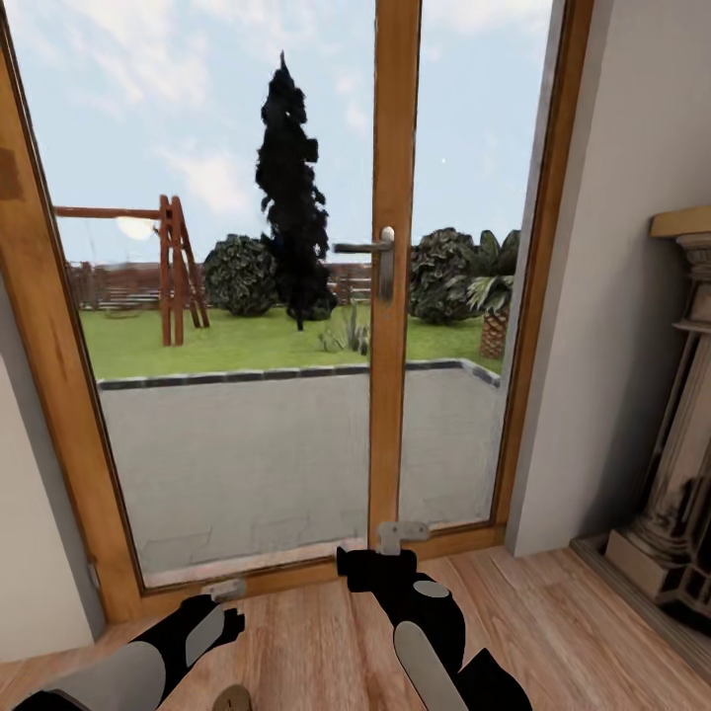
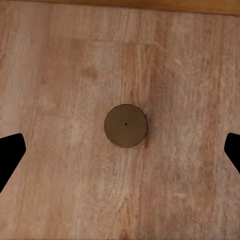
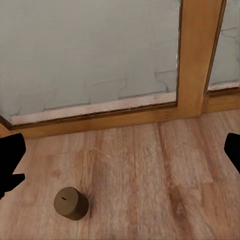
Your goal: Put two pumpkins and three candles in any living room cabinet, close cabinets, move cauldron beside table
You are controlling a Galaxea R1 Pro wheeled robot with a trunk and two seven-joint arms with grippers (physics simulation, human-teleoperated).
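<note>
Head view is showing a glass door [image 1: 385,267] with a wooden frame, and behind it a terrace, a lawn, a dark tree and a swing frame. A metal handle [image 1: 380,252] is sitting on the middle post. At the right edge a grey fireplace column [image 1: 681,434] is standing against the wall. Both arms are reaching forward low over the wooden floor [image 1: 553,612]. The left claw [image 1: 225,624] and the right claw [image 1: 357,565] are both seen from behind here, so I cannot tell their opening from this view. A small round top of a candle [image 1: 232,699] is peeking at the bottom edge, just under the left arm.

Left wrist view is looking straight down on the candle [image 2: 125,126], which is standing upright on the floor [image 2: 60,75]. The two dark fingertips [image 2: 10,155] are staying wide apart at the picture's sides, not touching the candle, so the left claw is open and the candle is lying between its fingers, below them.

Right wrist view is showing the same candle [image 3: 71,203] on the floor [image 3: 150,170], near the door frame [image 3: 197,55]. The right claw's fingertips [image 3: 10,162] are also spread wide and holding nothing.
</note>
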